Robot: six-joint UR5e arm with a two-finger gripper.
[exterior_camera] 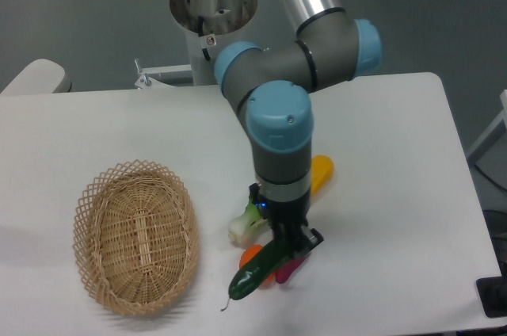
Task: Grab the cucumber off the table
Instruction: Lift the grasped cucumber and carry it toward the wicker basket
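— Table [396, 162], white, rounded corners: what stands on it, largest first?

— Arm [279, 134], grey with blue joint caps, reaching down over the front middle. Next, wicker basket [136, 237], oval, at the left, well apart from the rest.

— And the vegetables?

— Cucumber [260, 271], dark green, glossy, lying at a slant below the wrist, thin stem tip toward the front edge. Its upper end runs up into the gripper [291, 246].

— Gripper state?

— Closed around the cucumber's upper end, as far as the view shows; fingers mostly hidden by the wrist. Cannot tell whether the cucumber's lower end touches the table.

— Smaller items?

— Yellow piece [321, 173] behind the wrist; bok choy [247, 225], pale, left of the gripper; orange piece [251, 255] beneath the cucumber; purple tip [287, 272] just right of it.
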